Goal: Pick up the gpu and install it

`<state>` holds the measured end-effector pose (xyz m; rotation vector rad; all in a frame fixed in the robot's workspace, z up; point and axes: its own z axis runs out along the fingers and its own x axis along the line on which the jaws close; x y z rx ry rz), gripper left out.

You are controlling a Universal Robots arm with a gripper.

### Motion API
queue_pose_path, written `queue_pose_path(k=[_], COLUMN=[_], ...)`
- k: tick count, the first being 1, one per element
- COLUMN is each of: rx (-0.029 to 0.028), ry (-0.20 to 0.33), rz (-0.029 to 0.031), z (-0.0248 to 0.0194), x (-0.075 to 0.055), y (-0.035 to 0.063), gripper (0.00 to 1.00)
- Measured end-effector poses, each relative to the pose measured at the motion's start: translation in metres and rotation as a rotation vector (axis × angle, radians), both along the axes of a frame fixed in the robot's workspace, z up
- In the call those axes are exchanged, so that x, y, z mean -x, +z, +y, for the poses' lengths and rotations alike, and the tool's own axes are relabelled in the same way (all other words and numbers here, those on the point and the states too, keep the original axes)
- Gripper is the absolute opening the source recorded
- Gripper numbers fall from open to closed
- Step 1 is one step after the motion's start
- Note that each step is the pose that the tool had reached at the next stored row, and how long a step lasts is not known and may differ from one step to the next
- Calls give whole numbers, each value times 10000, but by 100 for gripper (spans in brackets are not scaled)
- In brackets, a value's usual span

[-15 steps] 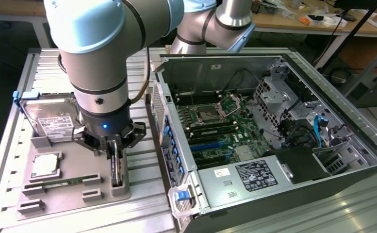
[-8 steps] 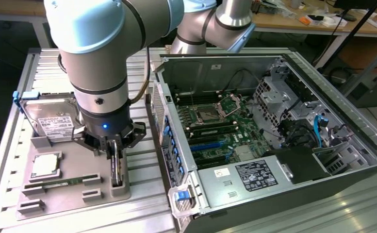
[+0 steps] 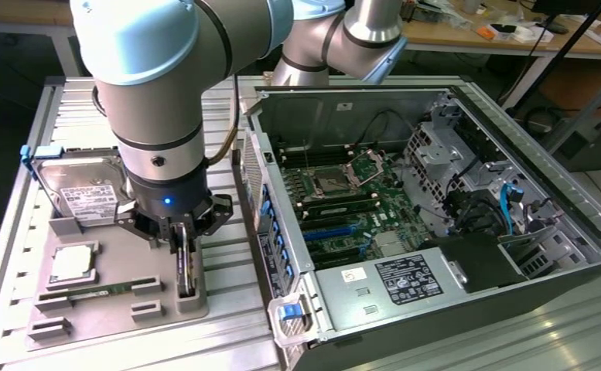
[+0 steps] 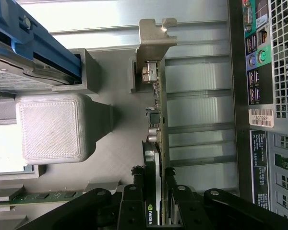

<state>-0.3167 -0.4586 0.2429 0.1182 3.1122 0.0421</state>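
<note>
Looming closest in the exterior view, the grey robot arm (image 3: 155, 93) comes down from twelve o'clock and ends over the eight o'clock part of the scene. Beneath everything is a ribbed aluminium table (image 3: 228, 340). An open computer case (image 3: 331, 116) lies on its side on the table and takes up the three o'clock half of the exterior view. Its motherboard (image 3: 342, 201) is exposed, and a labelled power supply (image 3: 393, 286) sits toward five o'clock of the board. Just beside the case, at its nine o'clock, rests a grey printed tray (image 3: 114, 309) with holders for parts.

A silver hard drive (image 3: 83, 193) with blue side rails sits at the tray's eleven o'clock corner. The gpu (image 3: 186, 274) stands on edge in a slotted holder at the tray's four o'clock edge, the side nearest the case. In the wrist view the gpu (image 4: 158, 120) is seen edge-on, with its silver bracket (image 4: 153, 36) at the end far from the fingers.

The gripper (image 3: 182, 232) hangs straight down over the card. In the wrist view the gripper (image 4: 153, 178) has its jaws drawn narrow, one black finger against each face of the board, opening to release it while the card sits in its holder. A square processor (image 3: 73, 264) lies at nine o'clock of the card. A narrow green memory stick (image 3: 93, 294) lies at the card's eight o'clock.
</note>
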Motion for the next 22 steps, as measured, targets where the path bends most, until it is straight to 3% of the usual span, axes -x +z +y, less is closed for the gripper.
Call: queue_pose_path(k=[16,22], rx=[0,-1], ry=[0,-1], rz=[-1,-1], z=[0,0], x=[0,0], y=[12,70], gripper=[27,27])
